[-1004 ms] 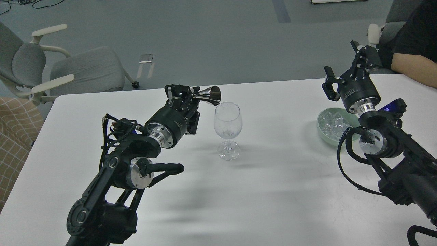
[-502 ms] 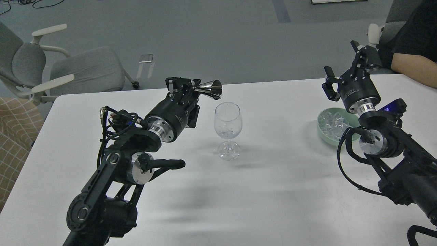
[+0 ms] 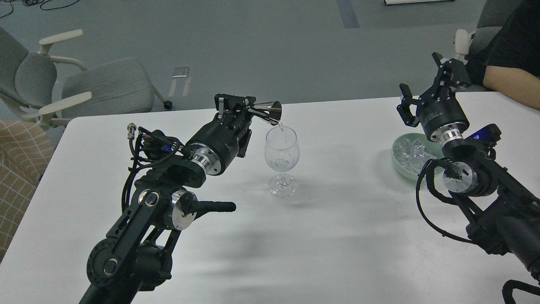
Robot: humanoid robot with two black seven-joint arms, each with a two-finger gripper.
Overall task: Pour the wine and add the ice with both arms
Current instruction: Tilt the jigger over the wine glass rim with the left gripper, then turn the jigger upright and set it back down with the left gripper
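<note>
A thin clear stream falls into the wine glass (image 3: 282, 160) from a steel jigger (image 3: 267, 111), tipped sideways and pinched by the left gripper (image 3: 242, 110), arm held high. Right gripper (image 3: 427, 90) raised, fingers spread, just beyond the ice (image 3: 411, 150) in a green bowl (image 3: 398, 162).

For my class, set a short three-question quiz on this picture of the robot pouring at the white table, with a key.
1. True or false: the left gripper holds the shiny metal cone-shaped measuring cup tilted over the clear stemmed wine glass.
2. Where do the small clear ice cubes lie? A) in the wine glass B) in the pale green round bowl C) loose on the white table
3. Fill in: the right gripper hangs above the bowl with its jaws ____.

Key: 1 true; 2 B; 3 open.
</note>
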